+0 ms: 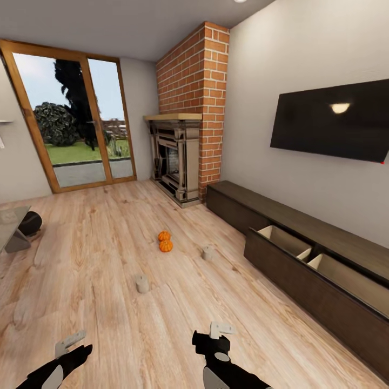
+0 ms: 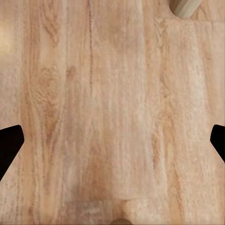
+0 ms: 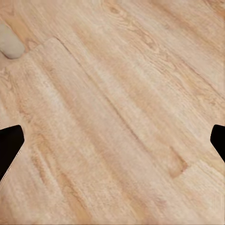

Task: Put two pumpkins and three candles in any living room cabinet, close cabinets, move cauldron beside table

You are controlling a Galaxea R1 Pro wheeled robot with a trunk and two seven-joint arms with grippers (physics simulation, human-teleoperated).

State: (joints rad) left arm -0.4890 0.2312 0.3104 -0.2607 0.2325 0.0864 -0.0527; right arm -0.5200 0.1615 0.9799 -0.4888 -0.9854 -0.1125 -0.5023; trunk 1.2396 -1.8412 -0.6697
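Two orange pumpkins (image 1: 163, 235) (image 1: 166, 246) sit together on the wood floor in the middle of the room. One beige candle (image 1: 208, 252) stands to their right and another candle (image 1: 142, 283) nearer to me. The long dark-brown cabinet (image 1: 237, 208) runs along the right wall, its near front (image 1: 308, 286) pulled out and showing a pale interior. The black cauldron (image 1: 31, 222) rests on the floor beside a grey table (image 1: 9, 226) at far left. My left gripper (image 1: 70, 341) and right gripper (image 1: 221, 329) hover low over bare floor, both open and empty. A candle (image 2: 187, 7) edges the left wrist view, and a candle (image 3: 9, 41) edges the right wrist view.
A brick fireplace (image 1: 181, 156) stands at the back, a glass patio door (image 1: 75, 124) to its left. A dark television (image 1: 335, 121) hangs above the cabinet. Open wood floor (image 1: 108, 254) lies between me and the pumpkins.
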